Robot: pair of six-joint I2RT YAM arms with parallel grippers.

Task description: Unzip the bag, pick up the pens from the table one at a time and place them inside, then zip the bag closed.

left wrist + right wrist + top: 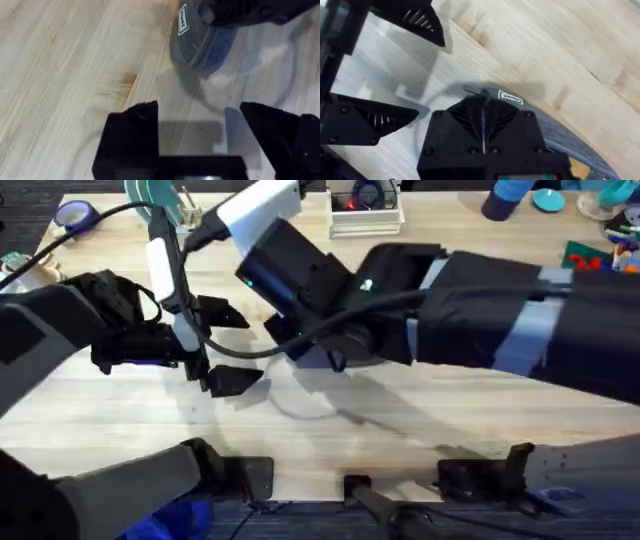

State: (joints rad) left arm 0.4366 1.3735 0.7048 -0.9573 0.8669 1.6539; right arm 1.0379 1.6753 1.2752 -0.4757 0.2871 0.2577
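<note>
Broadly, working from the left of the overhead frame: the left gripper (228,345) sits at centre-left over the table (120,420), jaws spread wide with bare wood between them and nothing held; its wrist view confirms this, both black fingers (132,127) well apart. Moving right, the bag (200,42) lies on the table just beyond the left fingertips, its rounded blue-grey end and a small white label showing at the upper centre of the left wrist view. The right gripper (482,112) is down at that same end of the bag, at the middle of the overhead frame; its fingers appear pressed together on the bag's end near the label, most likely on the zipper pull or the fabric around it, though the contact itself is hidden. I cannot make out any pens. Handling, as a judgement: the bag looks light, soft and limp, woven cloth with decent grip, not fragile. It will likely crumple and slide on the smooth wood if the zipper is pulled with one gripper alone. Best holds would be a pinch of fabric at the rounded end to anchor it, and the pull tab for the zipper. The pens, slim and hard, would want a pinch across mid-shaft.
</note>
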